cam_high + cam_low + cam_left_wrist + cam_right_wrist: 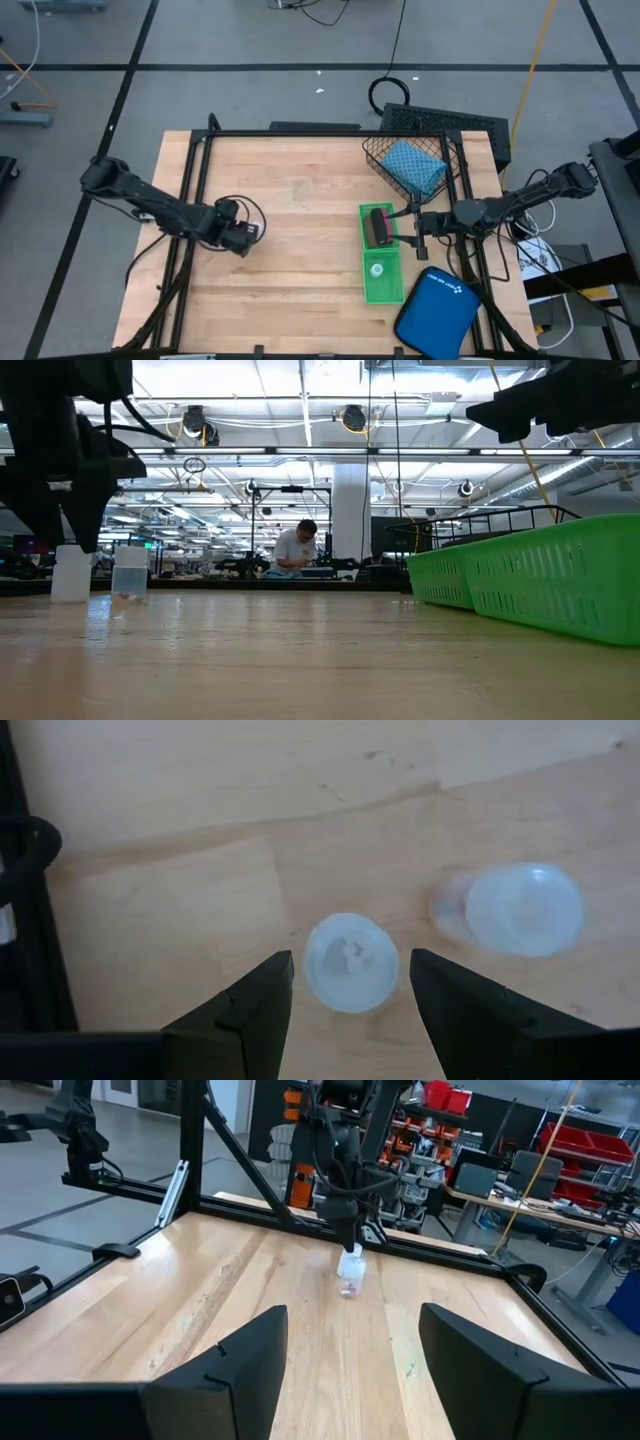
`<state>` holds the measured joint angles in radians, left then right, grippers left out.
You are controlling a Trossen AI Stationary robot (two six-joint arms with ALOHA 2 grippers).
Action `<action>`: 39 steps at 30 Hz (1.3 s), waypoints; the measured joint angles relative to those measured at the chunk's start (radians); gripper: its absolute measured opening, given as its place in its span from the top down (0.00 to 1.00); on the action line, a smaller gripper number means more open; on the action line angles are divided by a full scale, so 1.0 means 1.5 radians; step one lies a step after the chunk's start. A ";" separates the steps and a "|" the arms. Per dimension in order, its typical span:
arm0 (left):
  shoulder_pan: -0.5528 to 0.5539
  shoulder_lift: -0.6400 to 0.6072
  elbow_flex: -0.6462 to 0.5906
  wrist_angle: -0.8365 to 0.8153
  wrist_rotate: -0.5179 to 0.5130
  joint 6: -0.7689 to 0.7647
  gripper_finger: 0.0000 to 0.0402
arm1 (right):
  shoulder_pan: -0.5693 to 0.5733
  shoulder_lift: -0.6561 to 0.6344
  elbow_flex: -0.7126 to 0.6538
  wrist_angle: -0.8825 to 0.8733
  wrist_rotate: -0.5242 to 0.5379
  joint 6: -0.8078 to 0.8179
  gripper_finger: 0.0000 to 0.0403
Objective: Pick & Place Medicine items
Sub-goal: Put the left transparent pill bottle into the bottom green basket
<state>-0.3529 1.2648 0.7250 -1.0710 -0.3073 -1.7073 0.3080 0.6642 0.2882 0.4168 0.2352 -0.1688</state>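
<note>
Two small white bottles stand upright on the wood at the table's left. My left gripper points down over one bottle, open, a finger on either side and a gap at each. The second bottle stands just beside it. The low view shows both bottles under my left gripper. My right gripper hangs open and level next to the green tray, holding nothing. In the tray lie a black roll and a white bottle. The teal pouch lies in the wire basket.
A blue case with white marks lies at the near right corner. A black frame runs around the table's edges. Bare wood stretches between the two bottles and the tray. In the low view a person sits far off in the room behind the table.
</note>
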 joint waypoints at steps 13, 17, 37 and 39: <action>0.023 0.039 0.000 0.003 0.020 0.017 0.47 | 0.000 0.000 0.000 0.000 0.000 0.000 0.47; 0.023 0.039 0.000 0.004 0.019 0.015 0.48 | 0.000 0.000 0.000 0.000 0.000 0.000 0.47; 0.022 0.019 0.169 -0.078 -0.024 0.103 0.67 | 0.000 0.000 0.000 0.001 0.000 0.000 0.47; 0.023 0.022 0.217 -0.051 -0.062 0.151 0.67 | 0.000 0.000 0.000 0.001 0.000 0.000 0.47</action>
<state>-0.3187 1.2984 1.0501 -1.1472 -0.3999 -1.4811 0.3080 0.6641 0.2882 0.4176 0.2348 -0.1688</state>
